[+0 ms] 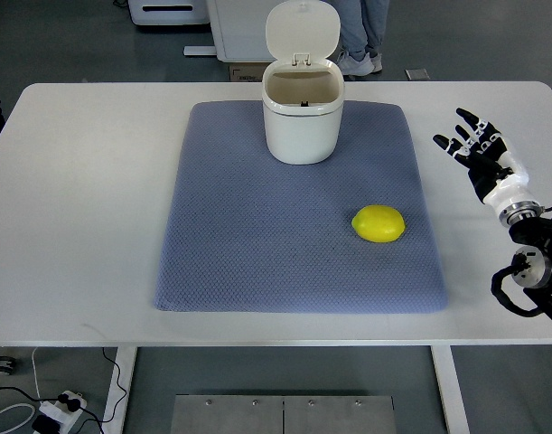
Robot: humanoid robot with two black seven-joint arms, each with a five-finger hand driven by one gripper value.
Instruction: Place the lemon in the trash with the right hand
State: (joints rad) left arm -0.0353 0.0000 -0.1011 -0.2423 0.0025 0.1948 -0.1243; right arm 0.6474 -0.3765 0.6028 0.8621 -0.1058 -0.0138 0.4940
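Observation:
A yellow lemon point(378, 223) lies on the right part of a blue-grey mat point(257, 235). At the mat's far edge stands a white trash bin point(302, 113) with its lid flipped up and its inside showing. My right hand point(474, 149) hovers over the bare table to the right of the mat, well apart from the lemon, with black fingers spread and nothing in them. Its arm comes in from the lower right edge. The left arm is out of view.
The white table point(77, 199) carries the mat. A person's legs and shoes point(359, 54) stand behind the table's far edge, near a white cabinet point(239, 27). Cables and a power strip point(50, 411) lie on the floor at lower left.

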